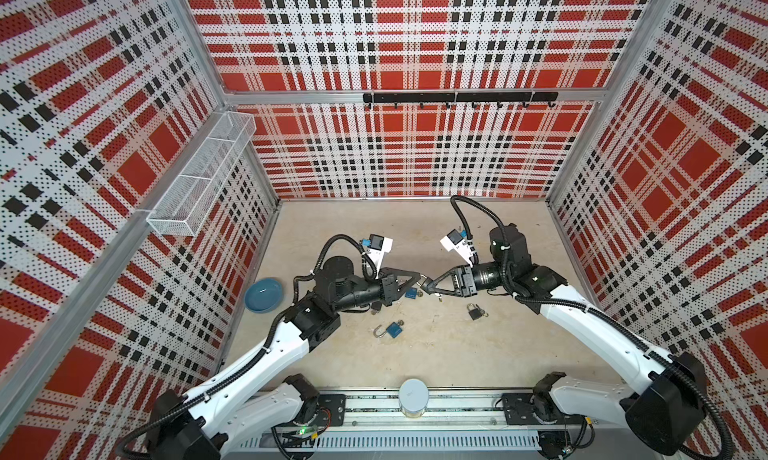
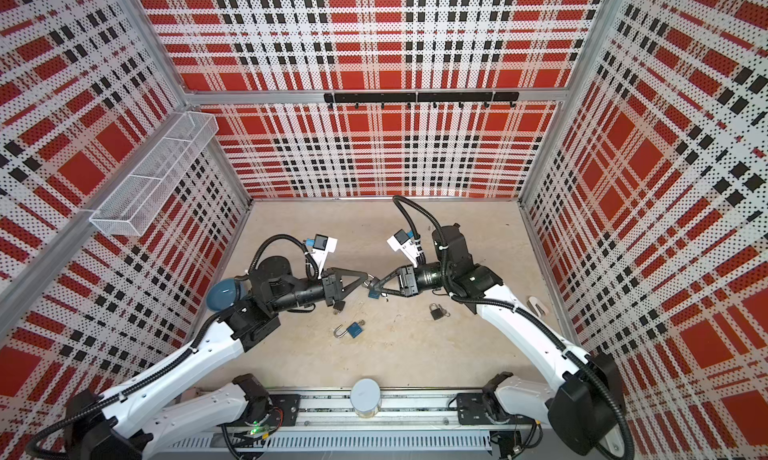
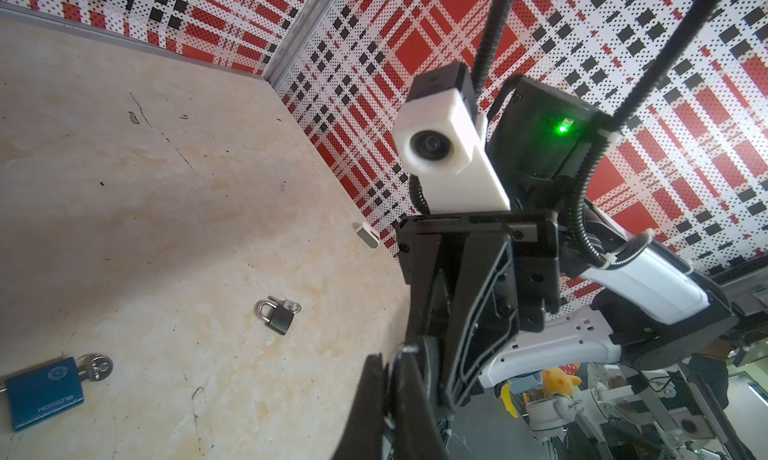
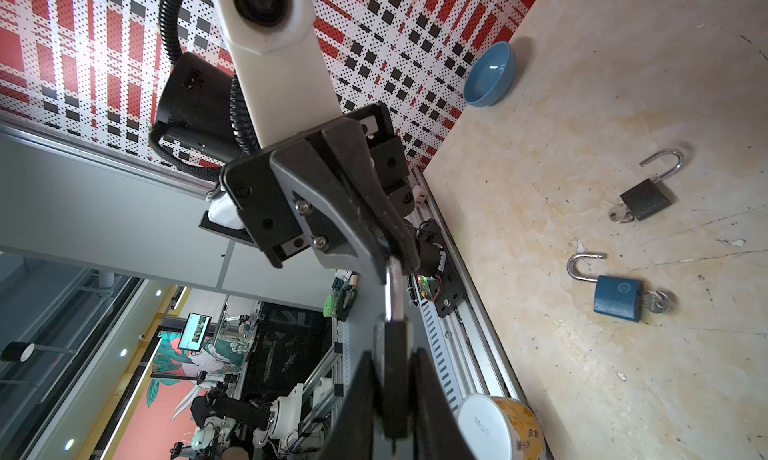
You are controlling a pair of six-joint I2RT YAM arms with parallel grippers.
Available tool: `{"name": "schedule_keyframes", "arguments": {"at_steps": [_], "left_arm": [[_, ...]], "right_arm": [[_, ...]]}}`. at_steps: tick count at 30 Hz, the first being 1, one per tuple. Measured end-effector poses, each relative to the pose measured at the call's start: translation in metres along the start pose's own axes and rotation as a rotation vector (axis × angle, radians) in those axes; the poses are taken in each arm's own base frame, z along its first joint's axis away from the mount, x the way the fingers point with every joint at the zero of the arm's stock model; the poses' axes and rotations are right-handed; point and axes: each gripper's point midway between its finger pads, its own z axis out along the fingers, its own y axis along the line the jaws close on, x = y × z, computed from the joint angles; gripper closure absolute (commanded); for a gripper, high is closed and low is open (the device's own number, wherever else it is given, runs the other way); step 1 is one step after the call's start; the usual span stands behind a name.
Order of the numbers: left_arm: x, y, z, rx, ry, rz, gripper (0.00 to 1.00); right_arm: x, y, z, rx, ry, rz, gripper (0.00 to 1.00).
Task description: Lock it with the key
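The two pincers meet in the air over the middle of the surface (image 1: 478,354), tip to tip. The right pincer (image 4: 392,356) is squeezed on the dark body of the held padlock (image 4: 392,387), with one finger on each side. A silver loop (image 4: 392,291) sticks out of that padlock and goes straight to the left pincer (image 4: 390,259). The left pincer is closed tight on the end of the loop. So the held padlock is up off the surface, between the two pincers, and both of them have hold of it. In both top views the pincers hide most of it, and I cannot tell if a key is in it. Four more padlocks lie on the surface below. The open blue padlock (image 4: 617,297) lies flat with its loop swung out and a key (image 4: 660,302) stuck in its bottom. Near it is the open black padlock (image 4: 644,198), with its loop swung out too and a key in it as well. The shut black padlock (image 1: 473,312) lies by itself near the right arm (image 1: 582,312), and its loop looks pushed in. A second blue padlock (image 1: 411,293) lies right under the meeting pincers. A blue bowl (image 1: 264,295) sits by the left wall (image 1: 245,245), well apart from the padlocks. A can (image 1: 413,397) with a white lid stands at the front edge of the surface
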Motion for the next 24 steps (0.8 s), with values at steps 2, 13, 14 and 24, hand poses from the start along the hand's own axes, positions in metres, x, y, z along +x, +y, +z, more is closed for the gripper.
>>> {"name": "schedule_keyframes", "arguments": {"at_steps": [2,13,14,24], "left_arm": [[0.0,0.0,-0.001,-0.002,-0.004,-0.001,1.0],[-0.004,0.006,-0.006,-0.001,-0.005,-0.036,0.97],[-0.004,0.006,-0.006,0.001,-0.002,-0.038,0.94],[-0.001,0.003,-0.006,0.025,0.022,-0.082,0.82]], "right_arm": [[0.0,-0.001,0.001,-0.001,0.002,-0.002,1.0],[0.0,-0.005,0.008,0.038,0.011,-0.075,1.0],[0.0,-0.006,0.008,0.041,0.01,-0.075,1.0],[-0.001,-0.002,0.012,0.039,0.011,-0.118,1.0]]}}
